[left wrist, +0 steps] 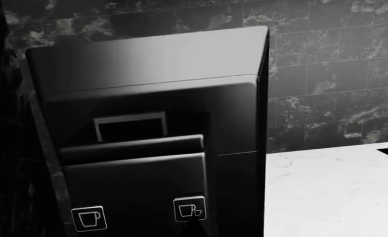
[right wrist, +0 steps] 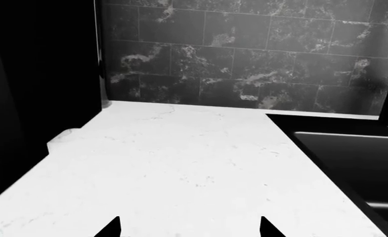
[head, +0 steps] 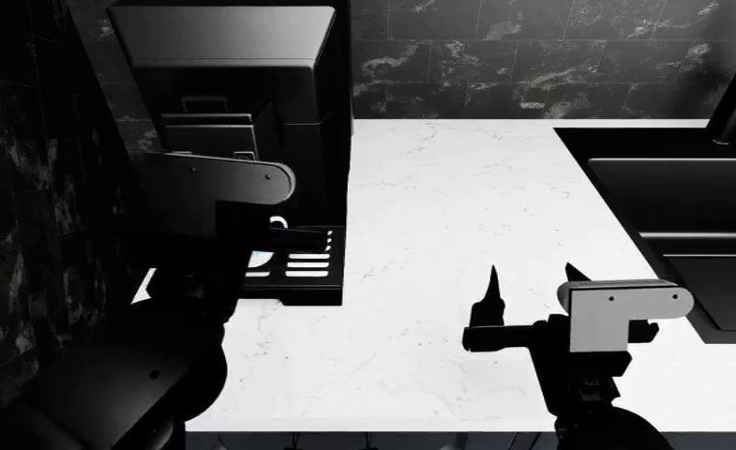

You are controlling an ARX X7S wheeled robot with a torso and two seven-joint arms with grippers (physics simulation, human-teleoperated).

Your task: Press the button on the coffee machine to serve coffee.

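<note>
While the left arm hangs in front of the coffee machine [head: 236, 84], which stands at the bench's [head: 468, 234] far left corner against the tiled wall, the step in hand looks like the approach to the button. From the left wrist view, two white-outlined cup icons sit low on the front panel: a single cup [left wrist: 89, 218] and a double cup [left wrist: 190, 209]. Whether the left hand is spread or pressed together I cannot tell; its tips are hidden. Near the bench's front edge, the right hand [head: 531, 277] hovers spread and empty. Next, the left hand likely needs to line up with one icon and push straight in.
</note>
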